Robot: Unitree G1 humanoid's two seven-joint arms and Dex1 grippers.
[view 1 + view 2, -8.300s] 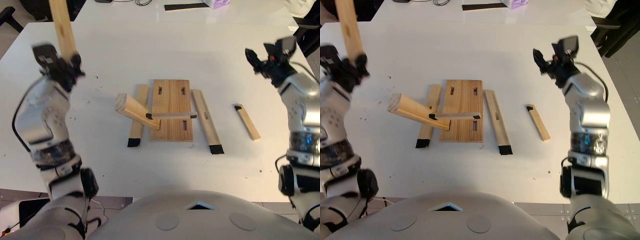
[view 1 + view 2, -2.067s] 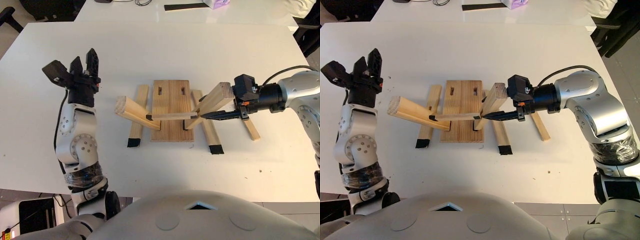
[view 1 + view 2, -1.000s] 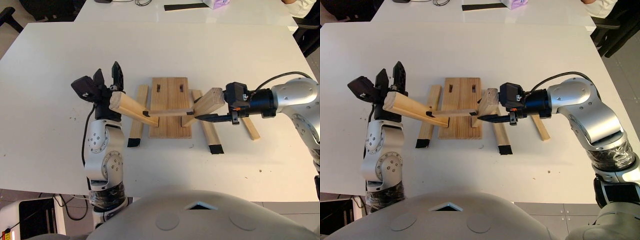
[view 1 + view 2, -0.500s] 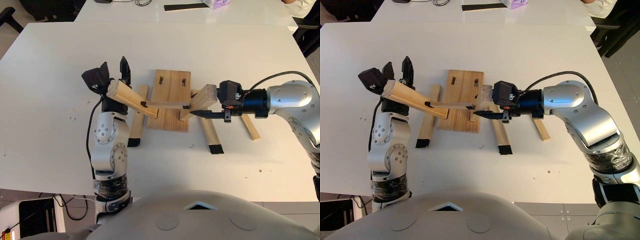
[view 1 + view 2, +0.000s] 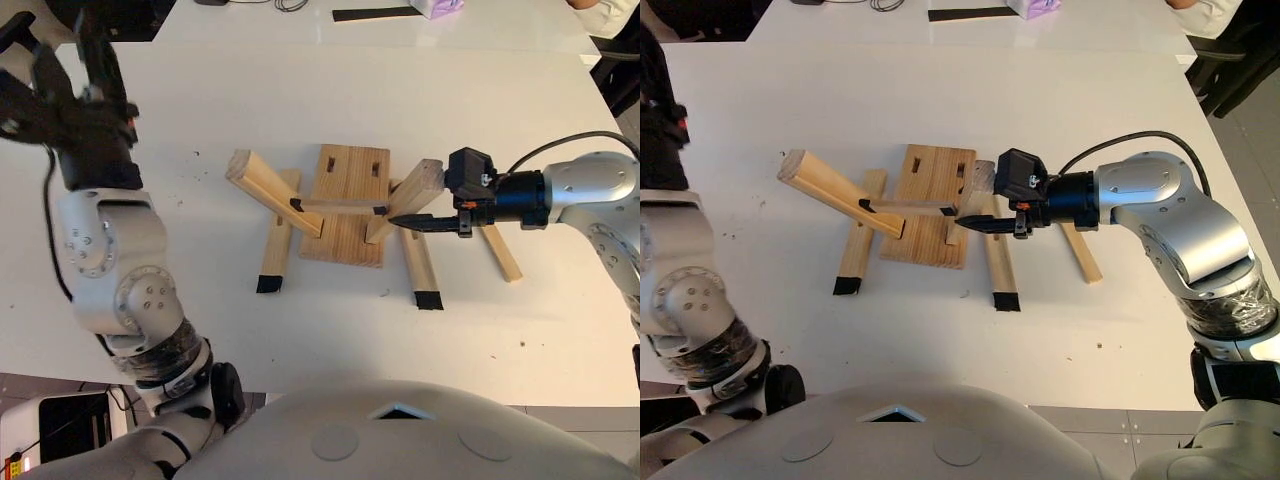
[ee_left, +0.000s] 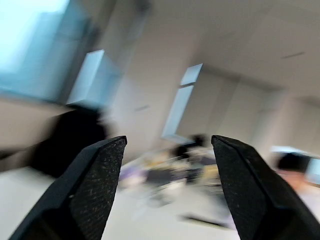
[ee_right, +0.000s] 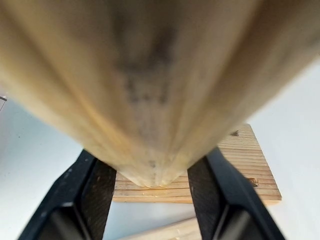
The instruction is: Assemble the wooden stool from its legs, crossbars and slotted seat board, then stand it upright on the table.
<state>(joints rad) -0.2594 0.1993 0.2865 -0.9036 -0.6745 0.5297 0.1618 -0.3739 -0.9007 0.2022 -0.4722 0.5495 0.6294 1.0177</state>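
Pine frame (image 5: 372,209) — left leg (image 5: 262,185), crossbar (image 5: 335,207), right leg (image 5: 418,192) — lies over the seat board (image 5: 345,240) on the table (image 5: 300,100), long axis left-right. Right pincer (image 5: 405,220) clamped on the right leg; we judge the free left leg nearer our left pincer (image 6: 169,141), spread apart, high and well off.

A thick leg (image 7: 150,75) fills the near view, clamped between the two black fingers (image 7: 90,195) of the gripper (image 7: 151,172). Past its end, the seat board (image 7: 240,170) lies flat on the white bench (image 7: 30,165), with another wooden piece (image 7: 165,232) just beside it.
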